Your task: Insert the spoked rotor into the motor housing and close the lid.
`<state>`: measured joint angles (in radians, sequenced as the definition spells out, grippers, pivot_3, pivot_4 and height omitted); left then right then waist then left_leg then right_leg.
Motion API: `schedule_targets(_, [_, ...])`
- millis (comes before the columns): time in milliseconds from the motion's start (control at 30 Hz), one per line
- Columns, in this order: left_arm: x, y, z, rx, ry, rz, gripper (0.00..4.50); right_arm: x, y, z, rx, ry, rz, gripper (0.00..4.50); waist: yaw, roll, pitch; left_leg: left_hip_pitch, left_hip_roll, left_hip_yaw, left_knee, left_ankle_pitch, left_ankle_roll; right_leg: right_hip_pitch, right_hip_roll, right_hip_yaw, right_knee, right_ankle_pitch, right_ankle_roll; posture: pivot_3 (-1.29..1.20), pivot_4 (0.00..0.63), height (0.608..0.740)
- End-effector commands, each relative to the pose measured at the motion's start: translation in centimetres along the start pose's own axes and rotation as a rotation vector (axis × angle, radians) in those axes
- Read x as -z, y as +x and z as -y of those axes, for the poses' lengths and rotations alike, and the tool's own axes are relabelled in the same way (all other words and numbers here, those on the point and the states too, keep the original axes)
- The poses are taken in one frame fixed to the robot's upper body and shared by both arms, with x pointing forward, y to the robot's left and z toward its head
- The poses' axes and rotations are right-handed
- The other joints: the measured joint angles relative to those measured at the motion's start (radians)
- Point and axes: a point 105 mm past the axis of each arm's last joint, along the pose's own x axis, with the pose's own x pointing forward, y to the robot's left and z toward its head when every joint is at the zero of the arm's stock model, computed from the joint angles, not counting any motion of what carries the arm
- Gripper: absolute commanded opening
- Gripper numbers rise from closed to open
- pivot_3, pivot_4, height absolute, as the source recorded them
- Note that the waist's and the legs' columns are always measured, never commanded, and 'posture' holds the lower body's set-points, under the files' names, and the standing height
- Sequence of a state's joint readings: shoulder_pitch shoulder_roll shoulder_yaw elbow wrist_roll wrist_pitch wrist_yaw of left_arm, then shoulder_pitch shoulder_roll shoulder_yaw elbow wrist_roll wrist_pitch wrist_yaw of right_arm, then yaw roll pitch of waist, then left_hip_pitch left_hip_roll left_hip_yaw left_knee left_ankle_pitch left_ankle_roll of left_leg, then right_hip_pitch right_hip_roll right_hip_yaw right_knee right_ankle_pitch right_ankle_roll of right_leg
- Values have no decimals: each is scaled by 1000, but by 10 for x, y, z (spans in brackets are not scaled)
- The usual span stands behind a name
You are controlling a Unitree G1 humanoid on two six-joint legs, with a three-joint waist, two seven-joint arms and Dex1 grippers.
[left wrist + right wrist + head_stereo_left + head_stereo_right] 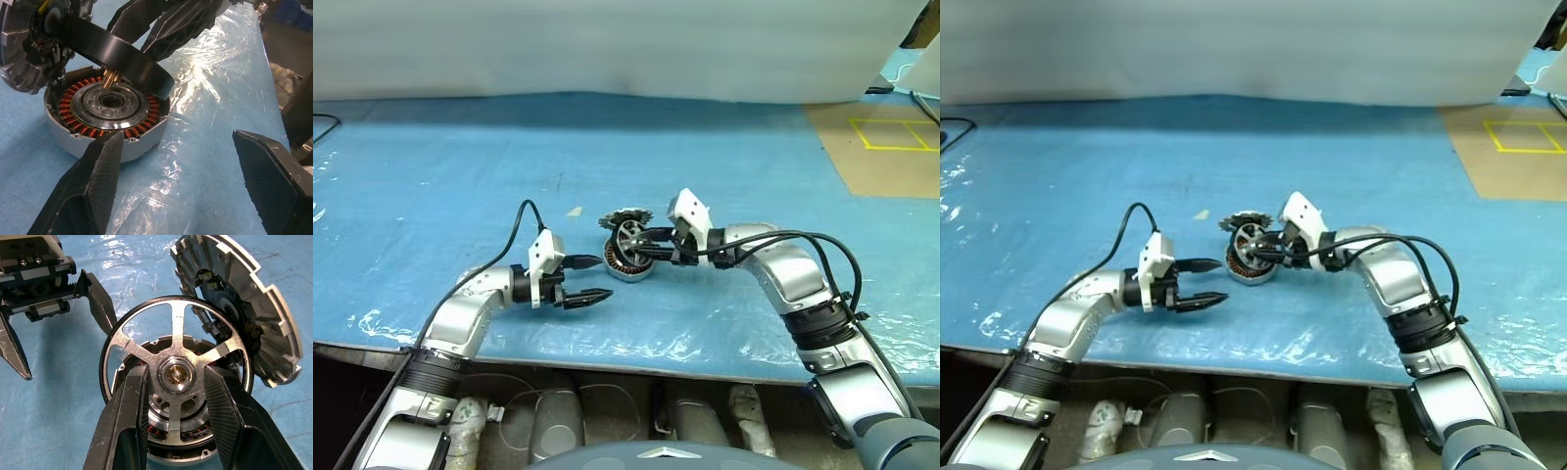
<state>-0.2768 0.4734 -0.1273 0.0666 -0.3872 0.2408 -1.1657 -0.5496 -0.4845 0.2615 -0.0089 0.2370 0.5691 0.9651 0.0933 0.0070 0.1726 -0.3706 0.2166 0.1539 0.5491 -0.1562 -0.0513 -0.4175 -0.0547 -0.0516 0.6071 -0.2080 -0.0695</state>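
Black right-gripper jaws clamp the spoked rotor, tilted over the motor housing at centre frame; left gripper jaws gape.

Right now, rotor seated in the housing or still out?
Out. The spoked rotor sits tilted in the right gripper above the motor housing, whose copper windings are still exposed.

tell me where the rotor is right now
The rotor is in the right end effector, tilted over the housing, lid just behind.
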Motion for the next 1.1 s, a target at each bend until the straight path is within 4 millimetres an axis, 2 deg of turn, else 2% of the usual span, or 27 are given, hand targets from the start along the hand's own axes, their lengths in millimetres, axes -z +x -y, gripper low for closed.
schedule_targets(33, [-12, 2, 1, 12, 42, 17, 3741, 2, 0, -4, -20, -20, -13, 1683, 0, 0, 0, 0, 0, 0, 0, 0, 0, 0, 0, 0, 0, 0, 0, 0, 150, 740])
schedule_targets(233, [-12, 3, 0, 12, 40, 16, 3741, 3, -3, -4, -25, -39, -23, 1683, 0, 0, 0, 0, 0, 0, 0, 0, 0, 0, 0, 0, 0, 0, 0, 0, 150, 740])
schedule_targets(333, [-11, 3, 0, 12, 39, 17, 3741, -1, -2, -3, -26, -69, -15, 2313, 0, 0, 0, 0, 0, 0, 0, 0, 0, 0, 0, 0, 0, 0, 0, 0, 150, 740])
schedule_targets(500, [-11, 3, 0, 10, 37, 19, 3741, -7, -1, -1, -17, -95, 6, 4000, 0, 0, 0, 0, 0, 0, 0, 0, 0, 0, 0, 0, 0, 0, 0, 0, 150, 740])
schedule_targets(567, [-10, 3, 0, 8, 36, 18, 3741, -10, -1, 2, 3, -74, 13, 4447, -1, 0, 0, 0, 0, 0, 0, 0, 0, 0, 0, 0, 0, 0, 0, 0, 150, 740])
schedule_targets(900, [-9, 2, -1, 4, 30, 19, 3741, -33, -9, -1, -8, -20, 123, 4447, 0, 0, 0, 0, 0, 0, 0, 0, 0, 0, 0, 0, 0, 0, 0, 0, 150, 740])
schedule_targets(1100, [-9, 2, -1, 6, 32, 16, 3741, -35, -9, -3, -18, -35, 120, 4447, 0, 0, 0, 0, 0, 0, 0, 0, 0, 0, 0, 0, 0, 0, 0, 0, 150, 740])
